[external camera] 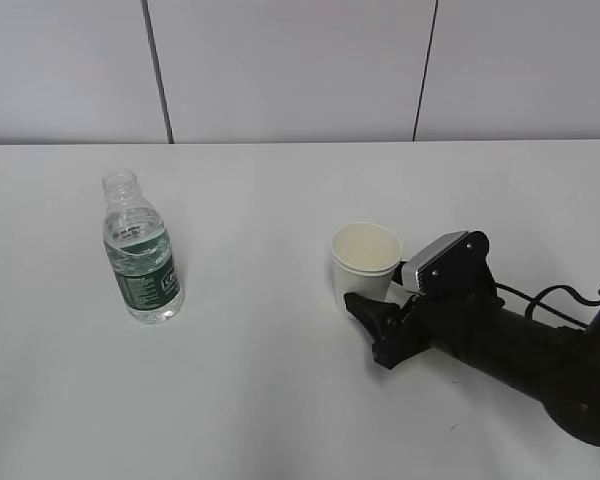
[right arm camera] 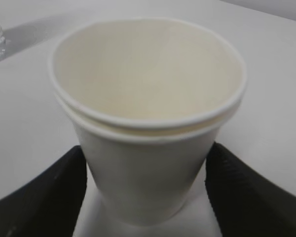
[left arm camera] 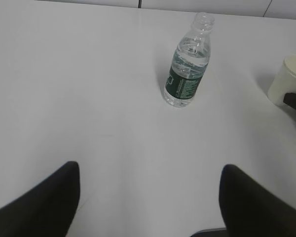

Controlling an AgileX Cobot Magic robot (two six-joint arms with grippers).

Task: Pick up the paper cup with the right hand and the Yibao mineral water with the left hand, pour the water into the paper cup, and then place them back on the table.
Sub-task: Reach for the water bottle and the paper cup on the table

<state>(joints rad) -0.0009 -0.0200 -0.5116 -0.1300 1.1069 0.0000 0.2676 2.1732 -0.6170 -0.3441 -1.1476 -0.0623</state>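
So the right hand's black gripper has its fingers spread either side of the cream-white paper cup, which stands upright mid-table, not squeezed yet. The left hand's gripper gapes empty, well short of the clear green-labelled Yibao mineral water bottle, upright toward the table's left edge.

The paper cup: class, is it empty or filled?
Empty. The right wrist view looks into the paper cup and shows only dry cream walls, no water.
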